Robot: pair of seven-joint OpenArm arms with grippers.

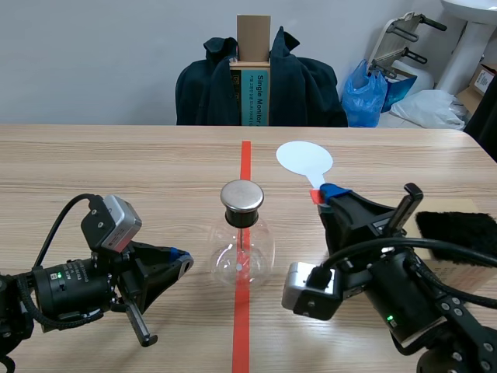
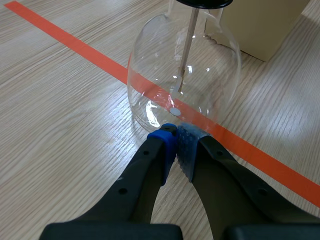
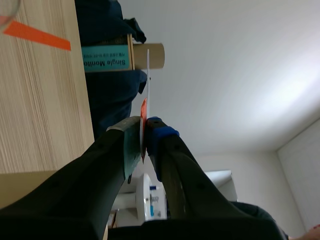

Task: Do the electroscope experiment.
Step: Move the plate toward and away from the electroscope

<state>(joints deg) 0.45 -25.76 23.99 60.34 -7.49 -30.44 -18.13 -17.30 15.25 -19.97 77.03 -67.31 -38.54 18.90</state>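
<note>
The electroscope, a round glass flask (image 1: 242, 252) with a metal disc cap (image 1: 242, 196) and a thin rod inside, stands on the red tape line at the table's middle. My left gripper (image 1: 183, 261) is low on the table just left of the flask, shut on nothing. In the left wrist view its blue pads (image 2: 170, 142) meet right in front of the flask (image 2: 185, 75). My right gripper (image 1: 332, 194) is to the right of the flask, shut on the red-banded handle of a white round paddle (image 1: 304, 159). The right wrist view shows the paddle (image 3: 148, 75) edge-on between the fingers.
A black fuzzy pad (image 1: 458, 233) lies on a flat beige box (image 2: 265, 25) at the table's right edge. Behind the far edge, a chair draped with a dark jacket (image 1: 303, 81) holds a box (image 1: 253, 78). A blue bag (image 1: 365, 93) sits on the floor beyond.
</note>
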